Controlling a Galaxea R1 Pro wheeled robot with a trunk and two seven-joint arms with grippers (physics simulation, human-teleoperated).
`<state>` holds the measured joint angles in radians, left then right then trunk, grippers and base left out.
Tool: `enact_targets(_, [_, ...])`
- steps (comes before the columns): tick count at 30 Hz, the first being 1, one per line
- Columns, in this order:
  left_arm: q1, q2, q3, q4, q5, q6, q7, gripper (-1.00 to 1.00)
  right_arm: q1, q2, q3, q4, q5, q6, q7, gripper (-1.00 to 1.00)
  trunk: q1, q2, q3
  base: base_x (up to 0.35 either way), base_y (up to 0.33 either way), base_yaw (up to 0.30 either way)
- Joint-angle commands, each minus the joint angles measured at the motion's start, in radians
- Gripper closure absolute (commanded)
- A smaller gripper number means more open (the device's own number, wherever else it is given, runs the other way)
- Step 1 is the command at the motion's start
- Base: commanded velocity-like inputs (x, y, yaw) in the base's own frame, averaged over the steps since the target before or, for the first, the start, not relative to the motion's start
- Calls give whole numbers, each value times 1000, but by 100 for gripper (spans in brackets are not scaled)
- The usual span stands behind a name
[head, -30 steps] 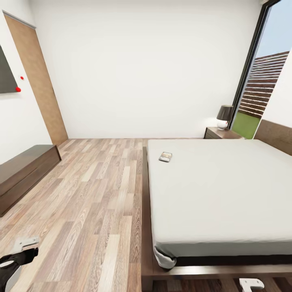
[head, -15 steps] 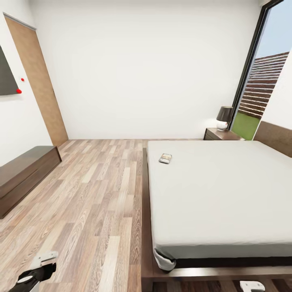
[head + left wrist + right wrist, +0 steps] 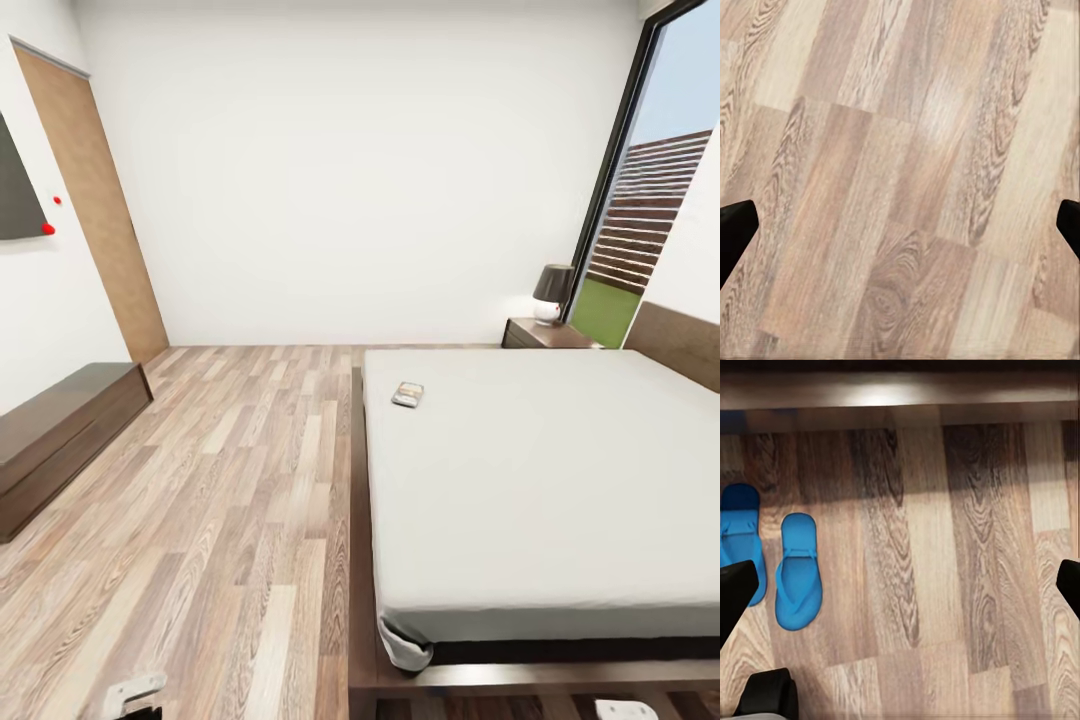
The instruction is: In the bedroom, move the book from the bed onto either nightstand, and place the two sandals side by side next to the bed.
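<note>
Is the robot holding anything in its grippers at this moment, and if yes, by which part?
Nothing is held. The left gripper is open over bare wood-plank floor, and the right gripper is open above the floor beside the two bright blue flip-flop sandals.

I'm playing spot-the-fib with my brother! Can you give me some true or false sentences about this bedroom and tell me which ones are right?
1. The book lies on the bed. True.
2. The two sandals are bright red. False: they are blue.
3. A lamp stands on the nightstand at the bed's far corner. True.
4. The sandals are on top of the mattress. False: they lie side by side on the wood floor.
5. The right hand is shut on a sandal. False: its fingers stand wide apart, holding nothing.
</note>
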<state>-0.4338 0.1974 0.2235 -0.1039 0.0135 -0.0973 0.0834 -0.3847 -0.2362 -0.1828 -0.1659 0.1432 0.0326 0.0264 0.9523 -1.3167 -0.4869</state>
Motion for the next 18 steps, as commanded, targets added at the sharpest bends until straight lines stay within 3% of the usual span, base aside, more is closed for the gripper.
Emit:
enact_targets(1, [4, -8, 2, 3, 0, -10, 2, -100, 0, -1, -9, 1, 10, -4, 3, -100, -4, 7, 2, 0, 0, 0])
enact_targets(6, [19, -29, 1, 8, -3, -27, 2, -100, 10, -3, -19, 9, 10, -45, 3, -100, -23, 42, 18, 0, 0, 0])
enact_targets(18, [58, -49, 0, 10, -3, -65, 2, -100, 26, 0, -23, 14, 13, -80, 3, -100, -69, 126, 56, 0, 0, 0])
